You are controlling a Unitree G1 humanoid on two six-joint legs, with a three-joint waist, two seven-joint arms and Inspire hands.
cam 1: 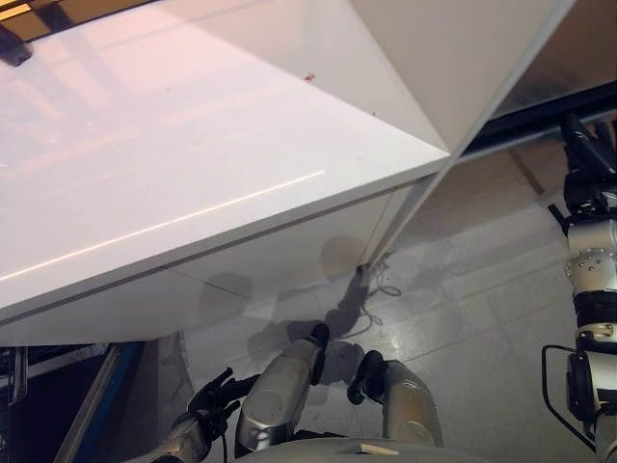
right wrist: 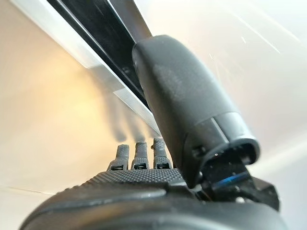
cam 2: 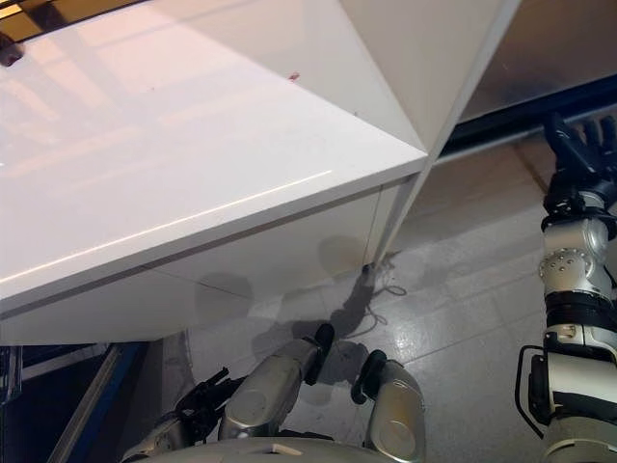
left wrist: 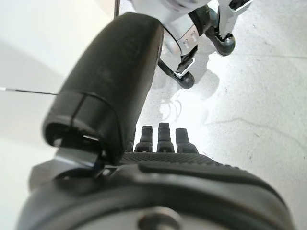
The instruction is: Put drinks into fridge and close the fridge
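No drink shows in any view. A large white counter fills the upper left, seen from above. From its near right corner a white side panel (cam 1: 453,58) stands up. My right hand (cam 2: 578,154) is raised at the far right, beyond the panel's edge, fingers straight and holding nothing. In the right wrist view this hand (right wrist: 144,177) points at a dark strip between pale surfaces. Low at the bottom left hangs my left hand (cam 1: 207,400), open and empty. Floor and my own feet lie past its fingers (left wrist: 163,139) in the left wrist view.
Pale tiled floor (cam 1: 463,289) spreads below and right of the counter. A black strip (cam 1: 540,116) runs along the bottom of the fridge beyond the side panel, near my right hand. A dark blue-edged frame (cam 1: 96,405) stands at the bottom left under the counter's edge.
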